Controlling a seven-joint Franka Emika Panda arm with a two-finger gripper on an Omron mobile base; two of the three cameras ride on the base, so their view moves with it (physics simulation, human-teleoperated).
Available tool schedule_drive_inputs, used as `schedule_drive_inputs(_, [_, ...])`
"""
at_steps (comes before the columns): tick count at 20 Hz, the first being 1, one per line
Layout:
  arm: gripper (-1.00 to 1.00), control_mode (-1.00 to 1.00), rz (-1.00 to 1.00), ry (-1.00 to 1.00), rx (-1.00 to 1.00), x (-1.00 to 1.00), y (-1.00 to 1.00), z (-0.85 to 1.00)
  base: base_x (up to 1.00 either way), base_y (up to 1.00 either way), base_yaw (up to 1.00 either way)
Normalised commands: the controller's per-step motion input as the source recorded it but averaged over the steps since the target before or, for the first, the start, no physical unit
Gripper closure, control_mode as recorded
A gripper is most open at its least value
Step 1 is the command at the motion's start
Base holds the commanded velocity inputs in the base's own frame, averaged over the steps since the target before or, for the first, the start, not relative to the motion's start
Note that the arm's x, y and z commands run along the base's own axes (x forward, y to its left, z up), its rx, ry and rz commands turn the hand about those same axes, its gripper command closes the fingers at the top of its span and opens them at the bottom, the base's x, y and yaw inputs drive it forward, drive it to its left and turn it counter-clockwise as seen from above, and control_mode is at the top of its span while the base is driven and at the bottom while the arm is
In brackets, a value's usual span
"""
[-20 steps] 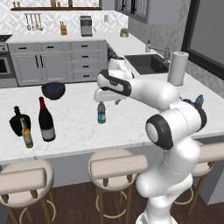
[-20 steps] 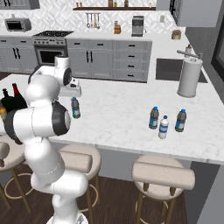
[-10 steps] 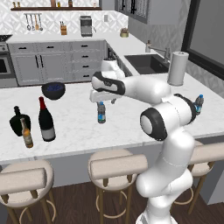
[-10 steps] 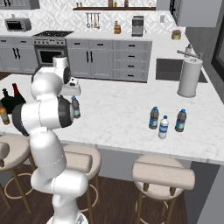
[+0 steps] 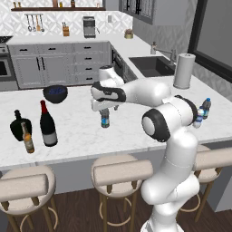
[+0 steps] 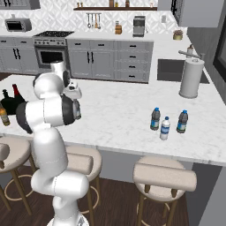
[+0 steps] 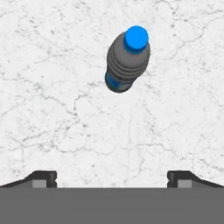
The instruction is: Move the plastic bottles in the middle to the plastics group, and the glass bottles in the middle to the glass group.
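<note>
A small dark plastic bottle [image 5: 105, 119] with a blue cap stands upright in the middle of the marble counter [image 5: 77, 131]. My gripper [image 5: 104, 108] hangs just above it, open and holding nothing. In the hand view this bottle [image 7: 127, 59] lies ahead of the gripper [image 7: 112, 178], off its centre line, and the fingertips [image 7: 42, 177] stand wide apart. At the counter's left, the tall wine bottle [image 5: 46, 124] stands beside the squat black bottle [image 5: 19, 127] and the brown beer bottle [image 5: 28, 138]. Three plastic bottles [image 6: 165, 128] cluster at the right.
A dark bowl [image 5: 55, 93] sits at the back left of the counter. A paper towel roll [image 5: 183, 70] stands at the far right next to the sink [image 5: 154, 66]. Bar stools [image 5: 121, 171] line the near edge of the counter.
The hand has come down and slightly left over the middle plastic bottle, and the elbow has swung round. The jaws stay open and no bottle has moved.
</note>
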Motion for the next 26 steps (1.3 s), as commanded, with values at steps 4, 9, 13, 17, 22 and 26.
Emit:
schedule_drive_inputs(4, [-1.0, -1.0, 0.0, 0.0, 0.0, 0.27, 0.0, -0.16, 0.0, 0.0, 0.0])
schedule_drive_inputs(9, [-1.0, -1.0, 0.0, 0.0, 0.0, 0.36, 0.0, -0.16, 0.0, 0.0, 0.0])
schedule_drive_inputs(13, [-1.0, -1.0, 0.0, 0.0, 0.0, 0.38, 0.0, -0.17, 0.0, 0.0, 0.0])
schedule_drive_inputs(17, [-1.0, -1.0, 0.0, 0.0, 0.0, 0.41, 0.0, -0.16, 0.0, 0.0, 0.0])
schedule_drive_inputs(22, [-1.0, -1.0, 0.0, 0.0, 0.0, 0.27, 0.0, -0.2, 0.0, 0.0, 0.0])
schedule_drive_inputs(26, [-1.0, -1.0, 0.0, 0.0, 0.0, 0.25, 0.04, -0.17, 0.0, 0.0, 0.0])
